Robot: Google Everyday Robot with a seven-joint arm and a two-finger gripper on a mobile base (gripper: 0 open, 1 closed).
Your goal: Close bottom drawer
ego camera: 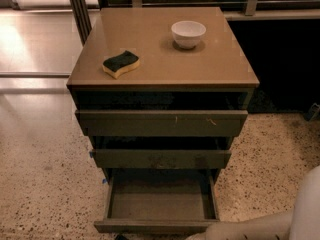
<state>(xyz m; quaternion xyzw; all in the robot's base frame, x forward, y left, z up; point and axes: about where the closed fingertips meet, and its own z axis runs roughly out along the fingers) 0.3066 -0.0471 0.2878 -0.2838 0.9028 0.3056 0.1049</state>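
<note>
So the tan cabinet top (165, 59) fills the upper middle of the frame, and only two things sit on it. There's a yellow sponge (121, 64), dark green side up, on its left part, and a small white bowl (188, 34) upright, higher up and to the right, well apart from the sponge. The cabinet stands on a speckled floor (45, 184), and the gripper (197, 236) is at the bottom edge, right of center, by the front of the pulled-out bottom drawer (160, 204).
</note>
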